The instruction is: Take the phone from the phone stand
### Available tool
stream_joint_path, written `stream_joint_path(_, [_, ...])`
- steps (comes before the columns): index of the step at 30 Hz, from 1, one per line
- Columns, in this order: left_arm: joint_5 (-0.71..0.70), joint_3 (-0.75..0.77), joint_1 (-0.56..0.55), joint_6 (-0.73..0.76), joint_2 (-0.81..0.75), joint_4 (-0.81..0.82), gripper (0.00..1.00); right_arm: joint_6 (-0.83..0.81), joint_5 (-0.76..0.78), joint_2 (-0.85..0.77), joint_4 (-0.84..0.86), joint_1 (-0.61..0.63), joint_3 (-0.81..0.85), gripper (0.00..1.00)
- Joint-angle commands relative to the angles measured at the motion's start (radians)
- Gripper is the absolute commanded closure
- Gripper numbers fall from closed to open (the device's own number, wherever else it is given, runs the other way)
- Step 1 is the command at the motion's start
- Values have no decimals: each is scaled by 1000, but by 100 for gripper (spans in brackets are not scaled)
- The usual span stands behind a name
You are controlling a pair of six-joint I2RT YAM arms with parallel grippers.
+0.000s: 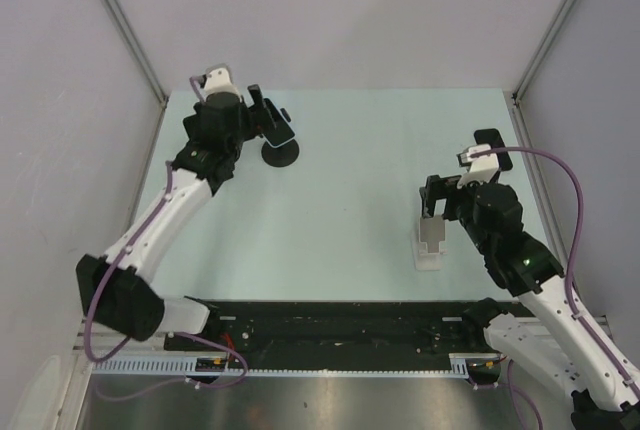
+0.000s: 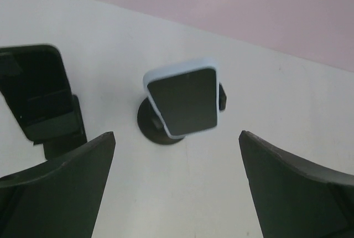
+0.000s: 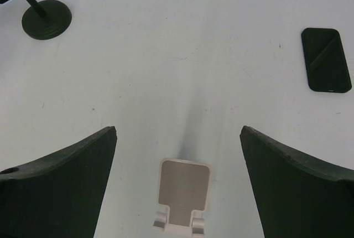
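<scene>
The phone (image 2: 185,102) has a dark screen and a light blue case. It sits tilted on a black phone stand with a round base (image 2: 150,127), at the back left of the table (image 1: 280,130). My left gripper (image 2: 177,138) is open and empty, its fingers (image 2: 72,177) wide apart just short of the phone; in the top view the left gripper (image 1: 262,110) is right beside it. My right gripper (image 3: 178,130) is open and empty, far from the phone at the right side (image 1: 435,205). The stand's base also shows in the right wrist view (image 3: 46,20).
A small silver folding stand (image 3: 183,191) (image 1: 431,242) sits on the table under my right gripper. A flat black pad (image 3: 326,60) lies at the back right (image 1: 487,138). Another black stand-like object (image 2: 41,99) stands left of the phone.
</scene>
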Motion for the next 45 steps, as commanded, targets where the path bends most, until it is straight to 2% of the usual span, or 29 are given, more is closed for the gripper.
stream_joint_path(1, [-108, 174, 8, -43, 161, 43, 0, -22, 53, -33, 47, -1, -1, 0])
stream_joint_path(6, [-174, 274, 8, -80, 297, 50, 0, -11, 37, -30, 46, -29, -7, 0])
stream_joint_path(14, [-272, 286, 9, -123, 396, 53, 0, -14, 12, -27, 49, -41, -9, 0])
stream_joint_path(25, [-186, 288, 12, -169, 463, 63, 2, -20, -3, -20, 50, -43, -11, 0])
stream_joint_path(28, [-148, 283, 12, -177, 457, 64, 14, -20, -8, -18, 52, -43, -12, 0])
stream_joint_path(29, [-139, 283, 11, -177, 453, 63, 24, -20, -12, -20, 52, -43, -12, 1])
stream_joint_path(31, [-122, 280, 8, -166, 439, 64, 36, -22, -12, -20, 53, -43, -12, 1])
stream_joint_path(32, [-120, 280, 5, -158, 421, 64, 46, -20, -17, -20, 52, -41, -12, 1])
stream_joint_path(37, [-113, 280, -40, -45, 358, 63, 73, -23, -32, -20, 53, -41, -12, 1])
stream_joint_path(40, [-79, 273, -78, 27, 305, 61, 87, -22, -51, -18, 55, -41, -11, 1])
stream_joint_path(45, [53, 210, -144, 107, 187, 61, 95, -23, -92, -24, 59, -38, -11, 2])
